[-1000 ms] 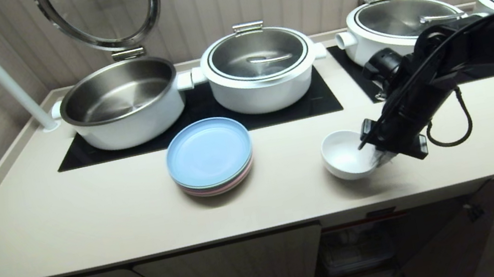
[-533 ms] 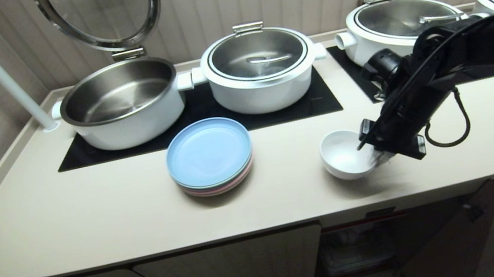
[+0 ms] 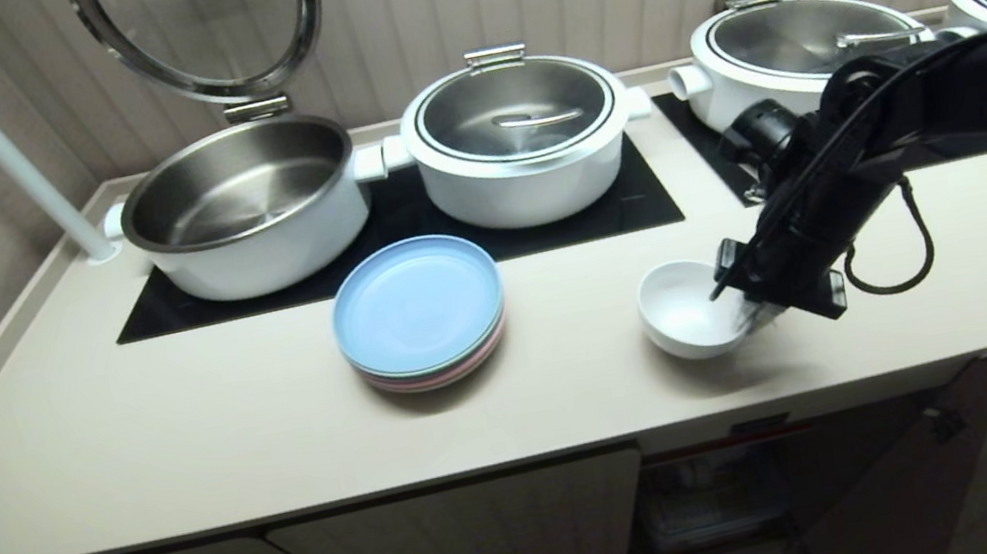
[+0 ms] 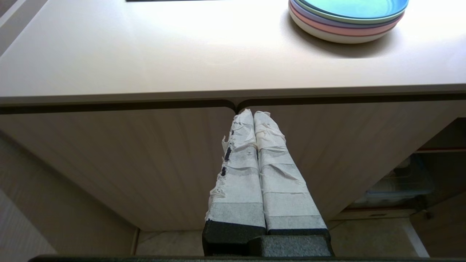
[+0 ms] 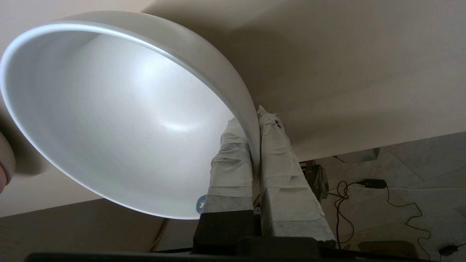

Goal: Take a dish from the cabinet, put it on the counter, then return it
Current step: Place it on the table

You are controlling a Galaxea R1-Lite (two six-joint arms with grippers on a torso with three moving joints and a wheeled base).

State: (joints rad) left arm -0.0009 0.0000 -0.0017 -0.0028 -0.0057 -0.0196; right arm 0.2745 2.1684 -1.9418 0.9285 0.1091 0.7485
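Observation:
The dish (image 3: 682, 310) is a small white bowl, tilted, low over the counter (image 3: 174, 425) near its front right. I cannot tell whether its foot touches. My right gripper (image 3: 749, 313) is shut on its near rim. In the right wrist view one taped finger lies inside the dish (image 5: 120, 120) and the other outside, at my right gripper (image 5: 255, 120). My left gripper (image 4: 253, 114) is parked in front of the counter edge, shut and empty, facing the ribbed cabinet (image 4: 145, 163). The cabinet (image 3: 460, 547) runs under the counter, with an open compartment (image 3: 709, 493) below the dish.
A stack of blue and pink plates (image 3: 418, 310) sits mid-counter. Behind it, white pots stand on black hob panels (image 3: 544, 217): one open pot (image 3: 242, 204) with a raised lid and lidded ones (image 3: 519, 135). An open cabinet door (image 3: 897, 490) juts out at lower right.

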